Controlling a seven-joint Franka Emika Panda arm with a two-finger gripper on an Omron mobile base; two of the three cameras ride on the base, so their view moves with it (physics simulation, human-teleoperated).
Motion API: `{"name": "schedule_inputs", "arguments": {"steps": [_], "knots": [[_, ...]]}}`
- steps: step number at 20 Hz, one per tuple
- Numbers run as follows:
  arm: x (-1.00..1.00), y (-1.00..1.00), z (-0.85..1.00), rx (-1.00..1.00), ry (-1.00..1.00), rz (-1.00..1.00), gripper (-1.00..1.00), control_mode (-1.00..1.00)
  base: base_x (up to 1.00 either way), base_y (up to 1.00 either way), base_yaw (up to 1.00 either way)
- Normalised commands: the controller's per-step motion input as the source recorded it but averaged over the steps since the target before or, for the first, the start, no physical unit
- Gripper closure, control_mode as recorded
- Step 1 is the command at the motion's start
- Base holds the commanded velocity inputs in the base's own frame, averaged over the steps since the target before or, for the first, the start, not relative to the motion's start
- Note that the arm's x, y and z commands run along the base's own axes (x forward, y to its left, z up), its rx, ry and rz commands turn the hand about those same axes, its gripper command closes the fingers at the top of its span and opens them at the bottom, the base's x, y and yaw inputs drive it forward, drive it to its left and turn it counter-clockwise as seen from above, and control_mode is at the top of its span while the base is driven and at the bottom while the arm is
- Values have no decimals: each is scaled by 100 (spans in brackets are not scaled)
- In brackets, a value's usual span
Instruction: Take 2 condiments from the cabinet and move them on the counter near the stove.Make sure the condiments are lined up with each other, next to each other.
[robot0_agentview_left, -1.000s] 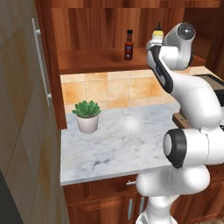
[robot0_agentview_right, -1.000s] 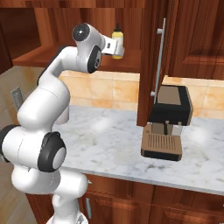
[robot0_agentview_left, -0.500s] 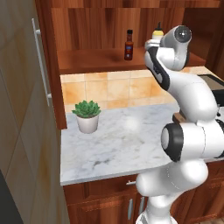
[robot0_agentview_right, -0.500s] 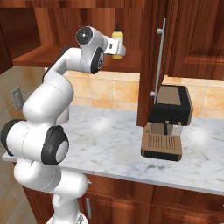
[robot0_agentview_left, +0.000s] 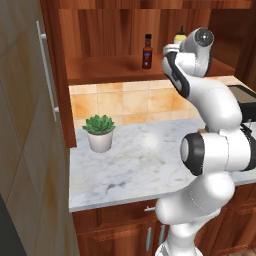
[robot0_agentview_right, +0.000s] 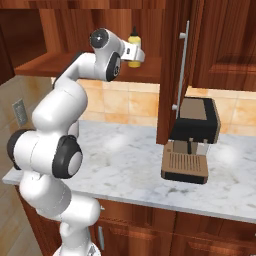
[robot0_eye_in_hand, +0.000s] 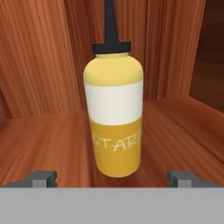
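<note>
On the table a small potted plant stands toward the left, close to the tiled back wall; a brown and black coffee machine sits on the table's right part, just under the edge of the open cabinet door with its long silver handle; that door hangs upright between the shelf opening and the coffee machine; a tall grey-brown panel with a bar handle closes the far left in the left base view.

The yellow squeeze bottle stands upright on the wooden shelf of the cabinet, near its back corner; it has a dark pointed nozzle, a white band round the middle and pale lettering below; the slim dark sauce bottle with a dark cap stands upright on the same shelf, apart from it to the left, with bare shelf between the two.

The hand is raised to shelf height and faces the yellow bottle, its fingers spread wide, one low at each side of the bottle and clear of it, pinching nothing; the wooden back and side walls stand close behind the bottle, while the shelf in front of it lies bare to its front edge; the table between plant and coffee machine is bare marbled stone.
</note>
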Motion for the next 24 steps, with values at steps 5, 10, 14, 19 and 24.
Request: {"name": "schedule_inputs", "arguments": {"steps": [5, 10, 14, 19, 24], "knots": [[27, 0, 0, 0, 0, 0, -100, -100, 0, 0, 0], [20, 0, 0, 0, 0, 0, -100, -100, 0, 0, 0], [18, -1, 0, 0, 0, 0, -100, -100, 0, 0, 0], [13, -7, 0, 0, 0, 0, -100, -100, 0, 0, 0], [4, -14, -1, 0, 0, 0, -100, -100, 0, 0, 0]]}}
